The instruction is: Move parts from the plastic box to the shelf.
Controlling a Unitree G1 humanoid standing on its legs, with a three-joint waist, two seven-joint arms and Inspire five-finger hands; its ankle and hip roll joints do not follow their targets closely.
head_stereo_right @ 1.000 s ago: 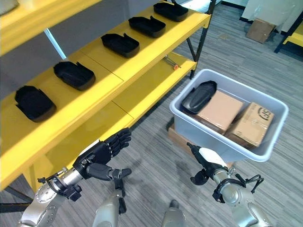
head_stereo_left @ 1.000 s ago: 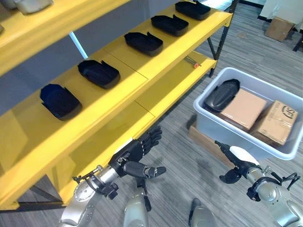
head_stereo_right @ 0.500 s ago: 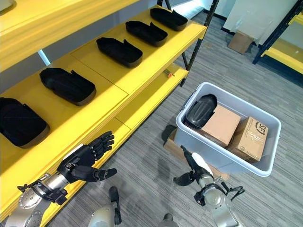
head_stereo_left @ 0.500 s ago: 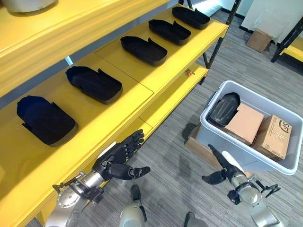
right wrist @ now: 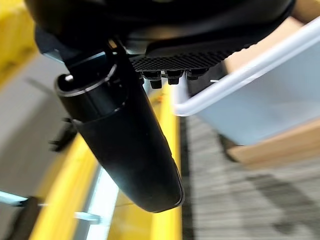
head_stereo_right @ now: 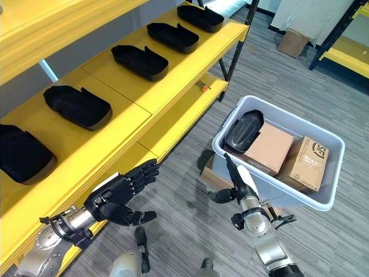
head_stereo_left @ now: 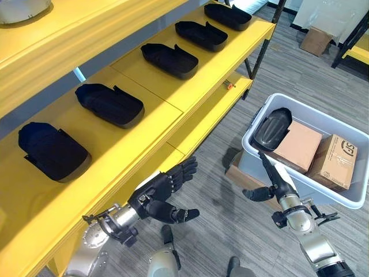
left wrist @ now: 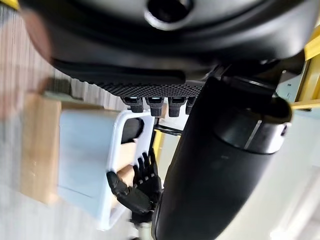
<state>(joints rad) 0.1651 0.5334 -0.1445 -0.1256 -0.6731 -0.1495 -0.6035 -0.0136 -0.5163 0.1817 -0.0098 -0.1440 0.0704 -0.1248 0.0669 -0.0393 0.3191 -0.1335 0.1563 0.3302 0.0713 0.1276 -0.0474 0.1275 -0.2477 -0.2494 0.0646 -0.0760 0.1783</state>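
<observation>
Right hand (head_stereo_left: 275, 180) empty, fingers straight, just beside plastic box's near rim; left hand (head_stereo_left: 164, 193) open, idle by shelf (head_stereo_left: 190, 92). Last part (head_stereo_left: 271, 128) lies in box's far corner. Risk: hand clips rim, box slides.

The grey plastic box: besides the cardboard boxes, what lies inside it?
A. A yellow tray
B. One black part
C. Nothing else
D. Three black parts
B: one black part lies in the grey plastic box, at its end nearest the shelf, beside two cardboard boxes.
</observation>
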